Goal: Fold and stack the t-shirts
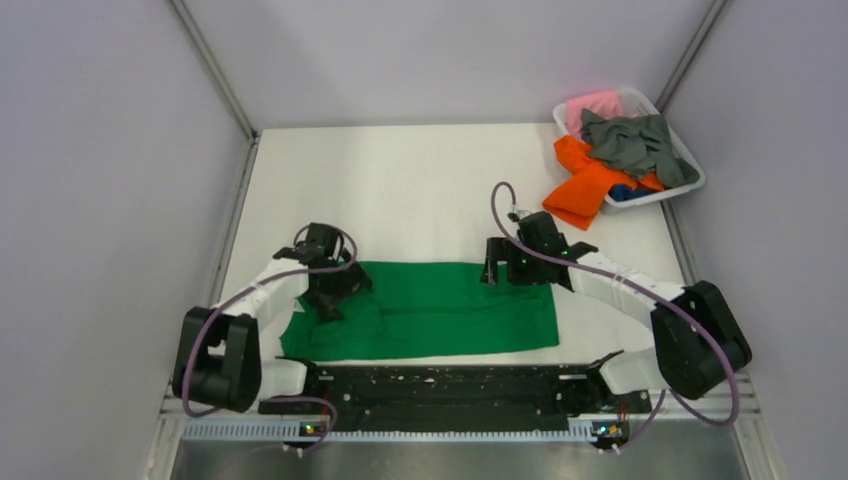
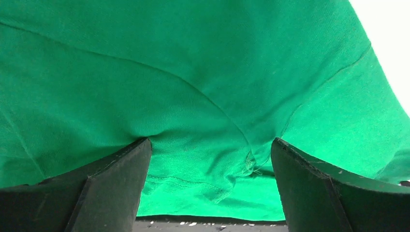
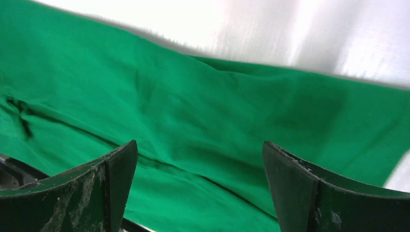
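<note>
Green t-shirt (image 1: pixel 440 310) lies spread flat at the near side, both claws released: left gripper (image 2: pixel 210 145) gaping over its bunched left end, right gripper (image 3: pixel 200 147) wide above the far-right edge. Soft, light, floppy cloth, I'd judge, so pinch hems or corners, never mid-panel.

We look down on the whole table (image 1: pixel 420 180) from high behind its near edge. Both wrist cameras sit close over the green t-shirt (image 2: pixel 193 72), facing along it; all three views share that cloth.
</note>
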Tool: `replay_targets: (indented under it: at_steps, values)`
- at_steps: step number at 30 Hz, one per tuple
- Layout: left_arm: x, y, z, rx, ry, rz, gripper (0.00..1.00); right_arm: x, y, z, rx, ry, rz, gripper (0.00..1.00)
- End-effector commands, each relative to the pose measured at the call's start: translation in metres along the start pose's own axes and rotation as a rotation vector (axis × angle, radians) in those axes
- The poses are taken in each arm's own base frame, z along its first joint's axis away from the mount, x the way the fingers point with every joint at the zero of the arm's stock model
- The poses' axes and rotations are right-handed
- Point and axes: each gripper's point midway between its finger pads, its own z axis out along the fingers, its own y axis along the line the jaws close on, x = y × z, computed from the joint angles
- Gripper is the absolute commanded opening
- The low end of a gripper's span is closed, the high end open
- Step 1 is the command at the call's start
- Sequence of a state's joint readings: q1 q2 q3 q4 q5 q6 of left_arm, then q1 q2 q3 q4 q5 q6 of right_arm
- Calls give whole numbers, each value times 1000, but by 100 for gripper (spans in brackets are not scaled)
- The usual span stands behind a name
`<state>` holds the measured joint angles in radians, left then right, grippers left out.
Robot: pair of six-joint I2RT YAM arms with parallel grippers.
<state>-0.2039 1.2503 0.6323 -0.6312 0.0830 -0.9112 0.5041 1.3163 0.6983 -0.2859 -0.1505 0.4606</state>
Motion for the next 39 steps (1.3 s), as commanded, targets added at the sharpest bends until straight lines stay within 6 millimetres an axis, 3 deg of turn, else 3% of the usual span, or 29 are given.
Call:
replay_targets:
  at_steps: [1,7,10,13,16,18,20,22,27,33,36,39]
  values:
    - [-35,-25,24,13,-82,-28,99,-4,13,16,-34,22,-68,99]
    - [-85,-68,60,-55,-107,-30,98,22,3,21,12,117,-138,99]
    - [-120,-110,81,-50,-109,-35,97,40,6,18,-3,168,-157,99]
    - [-160,-167,100,15,-124,-41,97,64,18,14,-45,229,-172,99]
    - [-186,-242,115,166,-94,1,97,84,39,11,-90,269,-209,99]
    - [-188,-280,139,239,-46,35,99,97,57,11,-127,300,-243,99]
    - [-189,-317,141,330,-15,44,99,106,71,13,-146,325,-278,99]
    - [-182,-333,154,396,10,26,99,112,86,17,-170,337,-313,99]
    - [-186,-364,156,531,-25,-13,99,118,114,25,-222,378,-380,99]
    - [-205,-372,149,560,-91,-53,99,103,128,18,-231,321,-401,99]
    - [-201,-396,119,687,-40,-19,99,83,145,0,-266,253,-387,99]
    - [-190,-421,70,820,-16,77,99,53,151,-17,-243,114,-353,99]
